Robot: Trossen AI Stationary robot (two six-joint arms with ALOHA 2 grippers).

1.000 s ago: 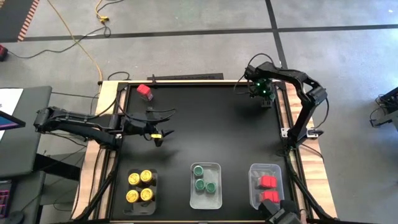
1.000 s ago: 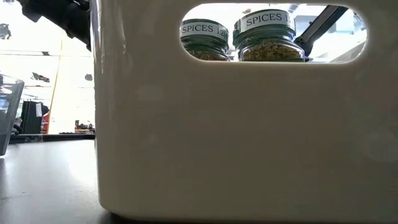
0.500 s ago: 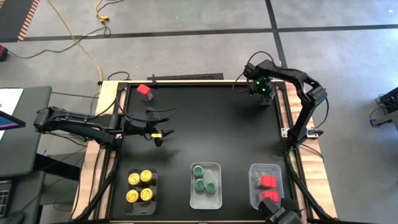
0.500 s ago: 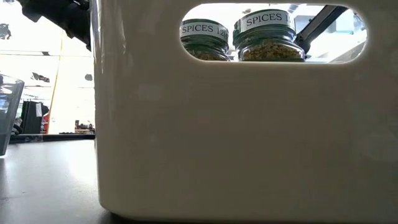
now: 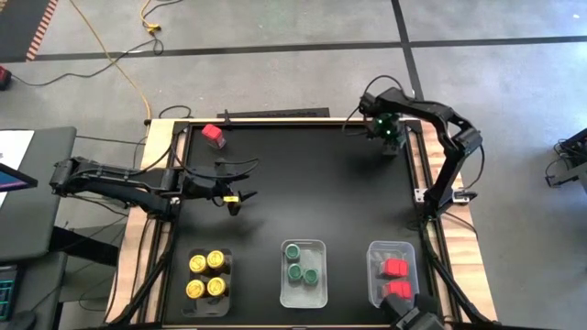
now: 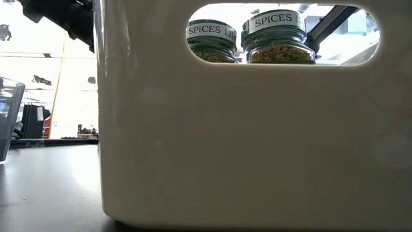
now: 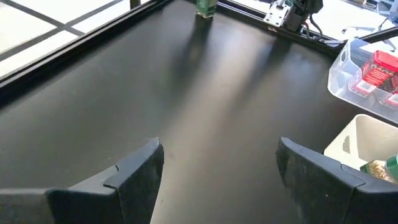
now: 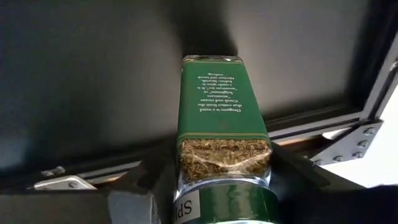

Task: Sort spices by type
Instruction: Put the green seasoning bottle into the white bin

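Note:
My right gripper (image 5: 389, 136) is at the table's far right corner, shut on a green-lidded spice jar (image 8: 219, 118). The same jar shows far off in the left wrist view (image 7: 205, 6). My left gripper (image 5: 243, 183) hovers open over the left part of the table and holds nothing. One red-lidded jar (image 5: 213, 135) rests on the table near the far left corner. Along the near edge, yellow-lidded jars (image 5: 206, 275), green-lidded jars (image 5: 301, 264) and red-lidded jars (image 5: 394, 278) sit in three separate trays. My right gripper pinches the green-lidded jar between its two fingers (image 8: 140, 186), on the upper body (image 8: 186, 155) just below the lid. The fingers come from above, pointing down along the upright jar. I cannot tell whether its bottom (image 8: 208, 62) is on the table.
In the low view a white tray wall (image 6: 244, 142) fills most of the picture; two green-lidded jars (image 6: 277, 38) show through its handle slot. The table's metal frame (image 8: 323, 124) runs close behind the held jar. The black table middle (image 5: 312, 183) lies bare between the arms.

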